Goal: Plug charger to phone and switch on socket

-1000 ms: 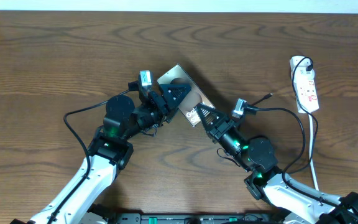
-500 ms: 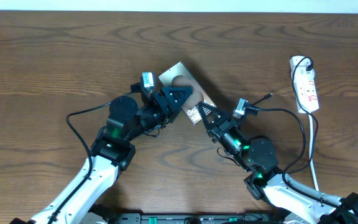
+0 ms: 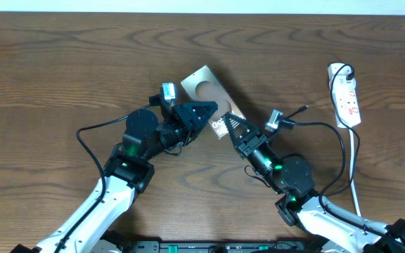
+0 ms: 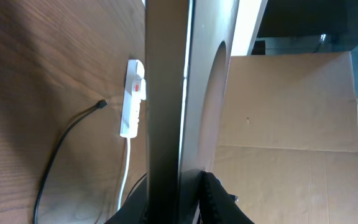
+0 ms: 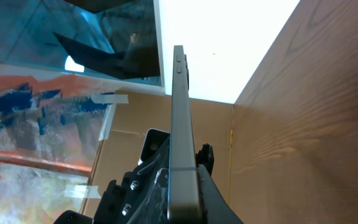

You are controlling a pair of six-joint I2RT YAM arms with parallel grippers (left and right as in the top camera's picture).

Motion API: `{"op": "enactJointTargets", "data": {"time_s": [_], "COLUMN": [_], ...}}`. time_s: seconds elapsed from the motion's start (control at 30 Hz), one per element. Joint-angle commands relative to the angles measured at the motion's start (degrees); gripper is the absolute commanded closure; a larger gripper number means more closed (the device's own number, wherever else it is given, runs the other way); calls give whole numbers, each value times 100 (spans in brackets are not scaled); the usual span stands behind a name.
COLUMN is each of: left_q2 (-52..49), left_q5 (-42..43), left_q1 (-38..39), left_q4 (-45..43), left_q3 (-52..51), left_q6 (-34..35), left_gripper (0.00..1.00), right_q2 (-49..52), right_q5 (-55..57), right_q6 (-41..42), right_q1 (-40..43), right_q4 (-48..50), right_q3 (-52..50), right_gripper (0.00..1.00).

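Phone [image 3: 204,88] is held up above the middle of the worktop [image 3: 62,56], turned on the diagonal, its silvery face and dark round mark showing to the overhead camera. It is lifted off the wood.

The left gripper [image 3: 211,109] is closing on the phone's long near edge. Its wrist view shows the phone edge-on, with a black finger [image 4: 219,199] against the face. The right gripper [image 3: 228,124] is closed on the phone's near corner, and the slim edge rises from between its fingers in its wrist view.

The charger [image 3: 302,109] lies apart to the right, its connector tip free on the wood. The socket [image 3: 346,95] lies along the right edge near the far corner, with a black plug [image 3: 344,70] at its far end. Its white cord [image 3: 356,179] runs toward the near edge.
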State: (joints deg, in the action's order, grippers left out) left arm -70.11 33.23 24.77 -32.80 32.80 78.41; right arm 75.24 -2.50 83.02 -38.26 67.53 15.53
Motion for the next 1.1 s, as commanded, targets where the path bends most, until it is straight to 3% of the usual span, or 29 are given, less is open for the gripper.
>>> {"op": "enactJointTargets", "data": {"time_s": [0.0, 0.33, 0.47, 0.57, 0.8, 0.93, 1.07], "left_q2": [50, 52, 50, 50, 48, 48, 48], "left_q5": [144, 59, 55, 59, 63, 68, 63], "left_q1": [107, 103, 81, -39, -350, -577, -935], "left_q4": [-125, -542, -544, -452, 109, 131, 699], "left_q3": [85, 85, 85, 85, 85, 85, 85], "left_q6": [144, 339, 278, -240, -592, -1200, -1718], "left_gripper": [87, 90, 90, 90, 92, 92, 92], "right_q2": [9, 9, 9, 9, 9, 9, 9], "right_q5": [-251, -280, -350, -544, -647, -645, -476], "right_q6": [-450, -444, -496, -1086, -2256, -3038, -3753], "right_q1": [-205, -321, -321, -321, -321, -321, -319], "right_q4": [-52, -693, -695, -695, -793, -1305, -2140], "right_q3": [120, 120, 120, 120, 120, 120, 120], "right_gripper": [99, 82, 69, 62, 50, 43, 41]}}
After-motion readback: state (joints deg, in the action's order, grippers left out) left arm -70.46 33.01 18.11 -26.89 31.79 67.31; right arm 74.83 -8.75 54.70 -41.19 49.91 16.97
